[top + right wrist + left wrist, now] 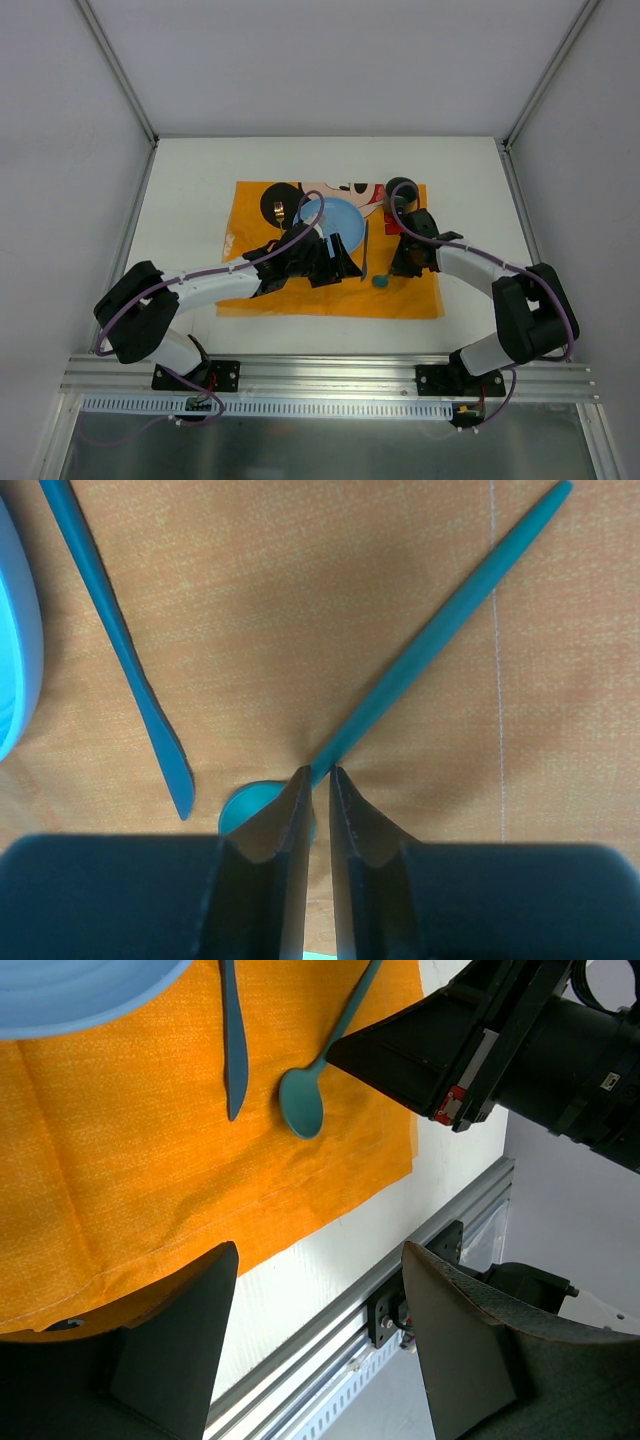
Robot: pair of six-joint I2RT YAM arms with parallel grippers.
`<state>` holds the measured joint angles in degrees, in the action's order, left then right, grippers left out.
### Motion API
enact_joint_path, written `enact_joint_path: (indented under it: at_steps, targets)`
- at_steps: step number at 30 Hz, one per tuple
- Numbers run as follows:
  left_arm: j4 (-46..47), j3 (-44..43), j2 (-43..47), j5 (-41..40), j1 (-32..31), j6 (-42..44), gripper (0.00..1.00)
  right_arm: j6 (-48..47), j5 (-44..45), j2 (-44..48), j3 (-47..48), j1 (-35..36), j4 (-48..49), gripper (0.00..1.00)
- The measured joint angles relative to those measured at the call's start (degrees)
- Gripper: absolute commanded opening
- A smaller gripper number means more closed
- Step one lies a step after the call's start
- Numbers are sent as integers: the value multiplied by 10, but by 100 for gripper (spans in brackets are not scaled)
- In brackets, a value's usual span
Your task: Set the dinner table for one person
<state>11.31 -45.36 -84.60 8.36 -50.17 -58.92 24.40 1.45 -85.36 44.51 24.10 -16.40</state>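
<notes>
The white dinner table (190,190) carries an orange placemat (300,295). On the mat lie a light blue plate (335,218), a teal knife (365,250) and a teal spoon (381,281). My right gripper (320,772) is low at the spoon's neck (450,610), its jaws closed to a narrow slit with the neck between them. The spoon lies flat and runs under the left finger. The knife (120,650) lies to its left. My left gripper (320,1250) is open and empty above the mat's near edge, beside the plate (70,990), knife (233,1060) and spoon (302,1100).
A black cup (403,192) stands at the mat's far right corner. A black round shape is printed on the mat's far left by the plate. The aluminium rail (330,375) runs along the near edge. Grey walls close in the sides and back.
</notes>
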Motion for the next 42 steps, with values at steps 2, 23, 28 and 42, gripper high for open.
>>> enact_joint_path:
  at_steps: [2,23,28,42]
  targets:
    - [0,2,0,0,0,0,67,0,-1,-1,1,0,0,10]
    - [0,12,0,0,0,2,67,13,-4,-34,24,18,36,63]
    - [0,12,0,1,0,8,67,19,-3,-36,26,20,36,60]
    - [3,39,13,6,32,14,67,40,-10,-79,41,21,78,0]
